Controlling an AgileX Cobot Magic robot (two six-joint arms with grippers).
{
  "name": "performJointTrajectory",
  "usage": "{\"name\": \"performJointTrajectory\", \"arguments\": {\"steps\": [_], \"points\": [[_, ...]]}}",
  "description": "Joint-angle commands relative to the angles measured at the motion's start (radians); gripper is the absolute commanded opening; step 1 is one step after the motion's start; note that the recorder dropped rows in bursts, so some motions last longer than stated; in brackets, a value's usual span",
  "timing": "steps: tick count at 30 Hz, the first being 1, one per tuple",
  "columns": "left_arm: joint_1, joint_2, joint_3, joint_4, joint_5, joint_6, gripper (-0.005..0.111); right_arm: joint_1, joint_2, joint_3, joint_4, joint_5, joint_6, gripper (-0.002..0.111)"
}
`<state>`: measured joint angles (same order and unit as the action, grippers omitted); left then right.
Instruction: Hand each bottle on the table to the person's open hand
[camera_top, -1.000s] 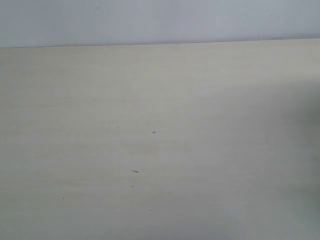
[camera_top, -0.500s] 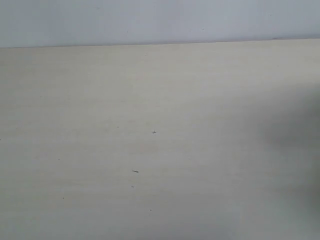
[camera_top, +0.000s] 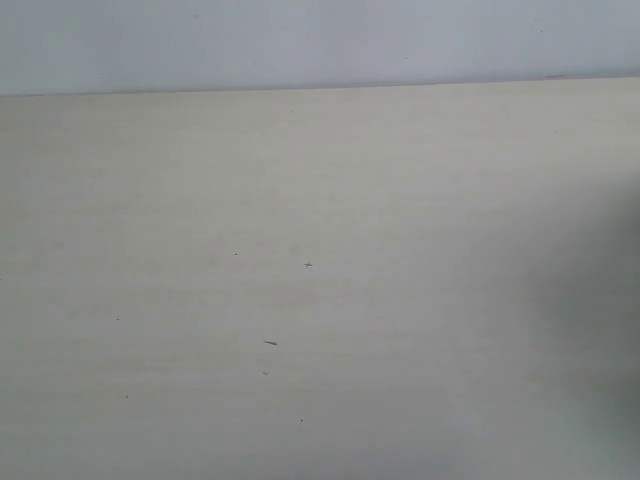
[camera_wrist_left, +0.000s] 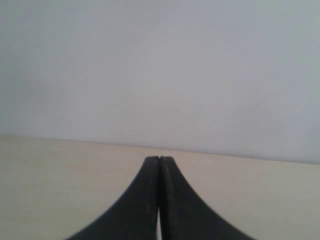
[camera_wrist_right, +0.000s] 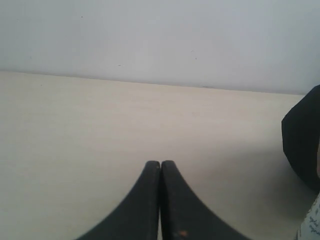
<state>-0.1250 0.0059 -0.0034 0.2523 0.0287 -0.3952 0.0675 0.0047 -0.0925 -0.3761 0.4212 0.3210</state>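
So, what do your feeds give you on the two pincers?

The left pincer (camera_wrist_left: 159, 161) is fully closed. On its wrist feed I see the two black fingers (camera_wrist_left: 145, 200) pressed tip to tip with nothing between them, and their lower parts run out of the picture. The right pincer (camera_wrist_right: 160, 165) reads the same: closed tight, gripping nothing, with the desk (camera_wrist_right: 75, 125) stretching away beyond its tips.

And the desk itself?

It is pale beige and fills most of my exterior feed, up to its far edge against a pale grey-blue wall (camera_top: 300, 40). On the surface I make out only a few tiny dark specks (camera_top: 270, 343), too small for me to name. A soft shadow (camera_top: 600, 300) darkens the right side. Whatever casts it lies beyond the frame.

Where are the bottles?

I cannot tell. None of my three feeds lets me make one out.

Anything cut off at the edges?

Yes, on the right wrist feed. A black rounded shape (camera_wrist_right: 302, 145) sits at the frame edge, with only part of it showing. Right beside it is a pale sliver with dark flecks (camera_wrist_right: 311, 225), also cropped. I see too little of either to say what they are.
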Motion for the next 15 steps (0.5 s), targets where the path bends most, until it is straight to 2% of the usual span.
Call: {"name": "performJointTrajectory", "arguments": {"steps": [1,9,15], "points": [[0.026,-0.006,0.003,0.002,-0.014,-0.011,0.0,-0.003,-0.005,0.005,0.002,-0.005,-0.002,0.0],[0.025,-0.006,0.003,-0.001,0.0,-0.036,0.0,-0.003,-0.005,0.005,0.002,-0.005,-0.002,0.0],[0.025,-0.006,0.003,-0.001,-0.001,-0.116,0.0,-0.003,-0.005,0.005,0.002,-0.005,-0.002,0.0]]}}
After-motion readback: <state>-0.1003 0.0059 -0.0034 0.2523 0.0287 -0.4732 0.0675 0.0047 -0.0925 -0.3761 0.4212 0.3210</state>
